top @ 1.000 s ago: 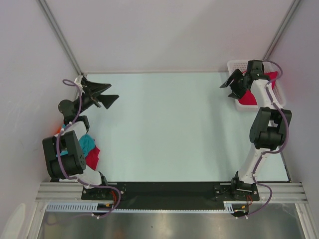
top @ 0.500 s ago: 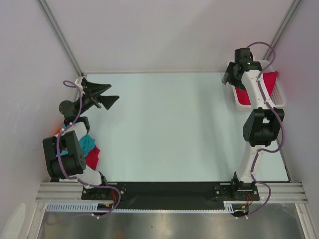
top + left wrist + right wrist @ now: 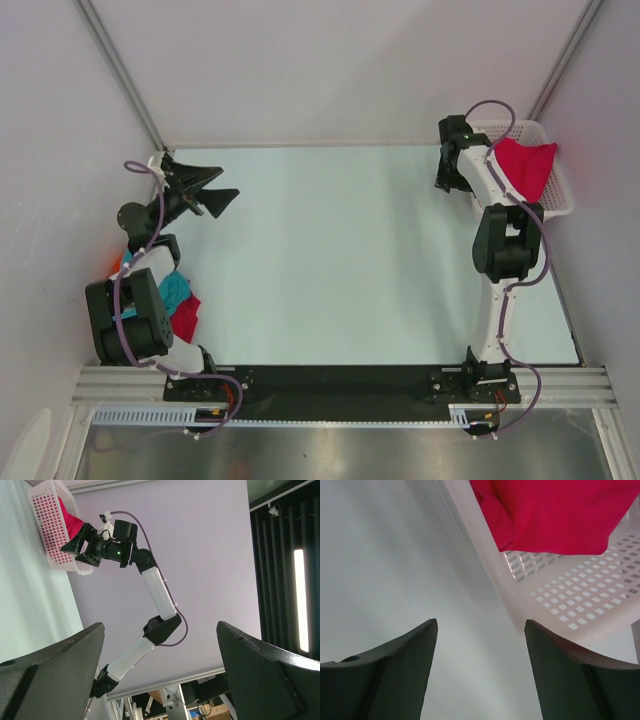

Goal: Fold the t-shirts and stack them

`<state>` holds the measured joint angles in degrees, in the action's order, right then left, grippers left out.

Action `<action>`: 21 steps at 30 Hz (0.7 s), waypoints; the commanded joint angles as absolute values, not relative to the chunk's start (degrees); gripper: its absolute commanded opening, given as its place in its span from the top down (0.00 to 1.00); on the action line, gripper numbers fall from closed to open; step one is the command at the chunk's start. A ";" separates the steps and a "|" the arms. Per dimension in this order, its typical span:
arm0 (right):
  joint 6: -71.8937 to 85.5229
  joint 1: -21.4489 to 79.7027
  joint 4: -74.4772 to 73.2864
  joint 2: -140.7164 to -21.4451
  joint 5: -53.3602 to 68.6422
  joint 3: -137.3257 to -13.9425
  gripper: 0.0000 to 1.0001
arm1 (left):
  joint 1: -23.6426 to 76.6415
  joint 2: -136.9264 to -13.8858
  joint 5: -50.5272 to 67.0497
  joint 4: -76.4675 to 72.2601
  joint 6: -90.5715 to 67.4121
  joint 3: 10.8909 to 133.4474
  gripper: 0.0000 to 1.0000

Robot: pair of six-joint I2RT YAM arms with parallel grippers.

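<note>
A large crimson t-shirt [image 3: 525, 165] lies bunched in the white mesh basket [image 3: 556, 205] at the far right; the right wrist view shows it as crimson cloth [image 3: 555, 515] lying inside the basket's rim. My right gripper [image 3: 443, 183] hangs open just left of the basket's wall [image 3: 570, 600], over bare table, and its fingers [image 3: 380, 680] hold nothing. Folded teal [image 3: 172, 290], red [image 3: 187, 315] and orange [image 3: 118, 262] t-shirts sit by the left arm's base, partly hidden by it. My left gripper [image 3: 228, 184] is raised at the far left, open and holding nothing, with its fingers [image 3: 50, 670] wide apart.
The pale green table [image 3: 330, 250] is walled on three sides. In the left wrist view the right arm [image 3: 155, 595] and the basket [image 3: 50, 525] show across the table. A black rail [image 3: 340, 380] runs along the near edge.
The right arm has swung leftward off the basket, so the crimson t-shirt lies uncovered. The left arm has stayed still.
</note>
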<state>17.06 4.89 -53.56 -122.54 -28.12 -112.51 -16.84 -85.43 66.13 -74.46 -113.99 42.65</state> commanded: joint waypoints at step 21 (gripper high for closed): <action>19.34 3.77 -46.23 -121.56 -26.11 -99.58 0.99 | -16.35 -82.27 64.69 -99.14 -113.20 41.04 0.00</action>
<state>16.03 2.96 -47.55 -122.89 -30.76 -102.00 -16.62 -84.29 66.08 -74.43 -113.99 41.23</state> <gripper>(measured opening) 0.345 0.995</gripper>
